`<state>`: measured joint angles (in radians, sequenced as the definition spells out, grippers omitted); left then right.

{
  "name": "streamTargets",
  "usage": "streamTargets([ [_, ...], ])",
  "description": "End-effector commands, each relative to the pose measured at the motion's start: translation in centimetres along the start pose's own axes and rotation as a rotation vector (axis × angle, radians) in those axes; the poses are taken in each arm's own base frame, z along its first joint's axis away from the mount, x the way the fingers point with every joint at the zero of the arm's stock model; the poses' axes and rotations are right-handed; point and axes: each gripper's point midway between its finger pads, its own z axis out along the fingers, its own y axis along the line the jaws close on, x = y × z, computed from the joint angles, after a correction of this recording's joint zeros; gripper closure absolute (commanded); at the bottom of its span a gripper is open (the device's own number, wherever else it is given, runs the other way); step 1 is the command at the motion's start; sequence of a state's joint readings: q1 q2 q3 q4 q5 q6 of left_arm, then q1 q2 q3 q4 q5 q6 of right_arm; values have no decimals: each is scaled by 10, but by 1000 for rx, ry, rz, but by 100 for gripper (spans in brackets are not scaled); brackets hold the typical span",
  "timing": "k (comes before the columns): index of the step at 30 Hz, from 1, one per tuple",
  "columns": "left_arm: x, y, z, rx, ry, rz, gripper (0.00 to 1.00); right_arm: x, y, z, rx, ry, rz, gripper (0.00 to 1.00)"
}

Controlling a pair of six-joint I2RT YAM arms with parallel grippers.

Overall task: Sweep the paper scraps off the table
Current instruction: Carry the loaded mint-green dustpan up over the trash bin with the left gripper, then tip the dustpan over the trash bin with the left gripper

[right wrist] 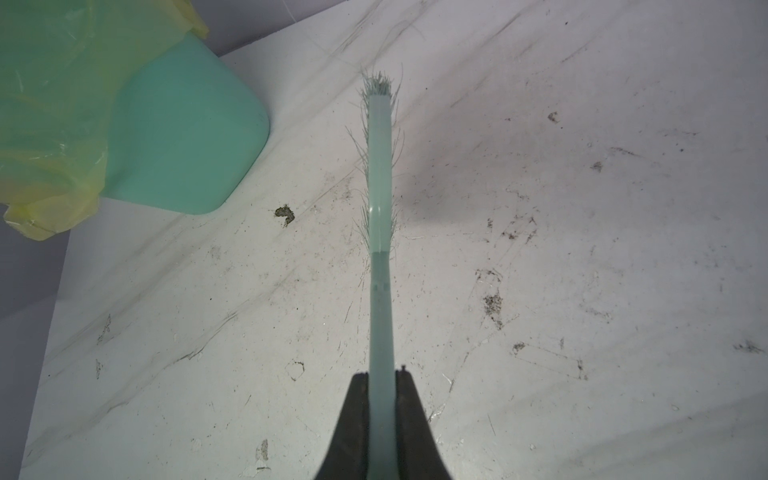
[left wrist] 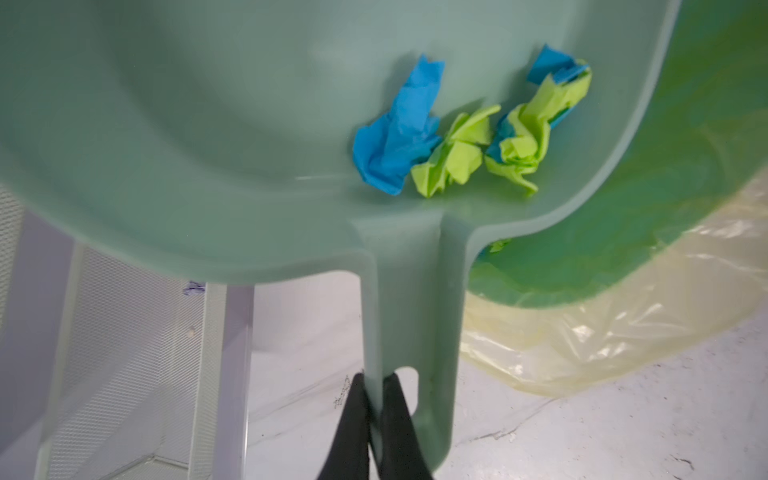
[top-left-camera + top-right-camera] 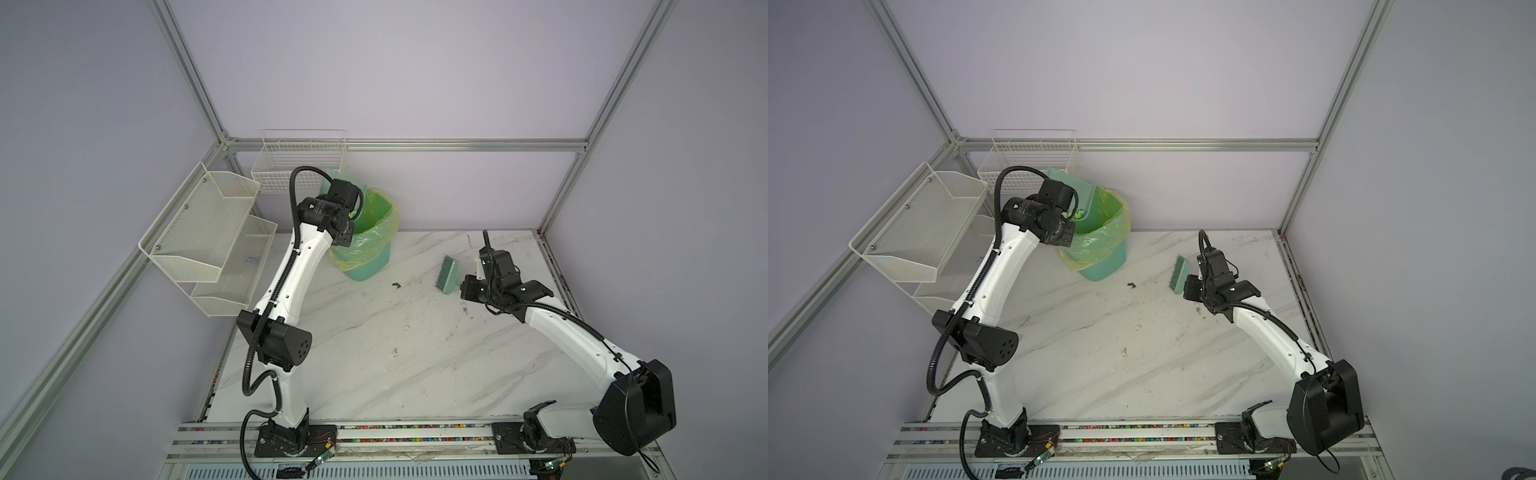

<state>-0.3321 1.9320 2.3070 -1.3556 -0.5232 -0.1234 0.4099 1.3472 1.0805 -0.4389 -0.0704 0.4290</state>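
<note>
At bin [image 3: 370, 257], left jaws grip dustpan [image 2: 208, 124], crumpled scraps [image 2: 453, 158], right jaws grip bristly brush [image 1: 380, 166]

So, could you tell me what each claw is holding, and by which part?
Left claw: dustpan, by its handle end. Right claw: brush, by its handle.

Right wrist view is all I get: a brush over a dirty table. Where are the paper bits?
Observer: The paper scraps, blue and lime-green, lie bunched in a dustpan, close to its handle.
Operator: Who's got the dustpan?
Observer: The left gripper has it, jaws shut on the end of the handle.
Operator: Is it near the bin I can see?
Observer: Yes. The dustpan is held up at the rim of the bin, partly over its opening, and is not yet emptied.
</note>
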Motion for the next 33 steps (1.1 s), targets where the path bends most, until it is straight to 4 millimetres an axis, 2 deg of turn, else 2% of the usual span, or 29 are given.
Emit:
streamTargets([
  [1,-16,36,-14,-184,-61,34,100,-11,4,-5,-18,-37,-6,100],
  [7,-16,53,-16,-427,-80,146,100,-8,2,-5,-18,-38,-5,100],
  [18,-29,56,-21,-817,-77,308,100,-10,2,-12,-19,-58,-26,100],
  [24,-29,56,-20,-897,-51,358,100,-14,-3,-19,-1,-84,-37,100],
  [33,-26,56,-28,-908,-55,393,100,-16,-4,-24,-10,-99,-49,100],
])
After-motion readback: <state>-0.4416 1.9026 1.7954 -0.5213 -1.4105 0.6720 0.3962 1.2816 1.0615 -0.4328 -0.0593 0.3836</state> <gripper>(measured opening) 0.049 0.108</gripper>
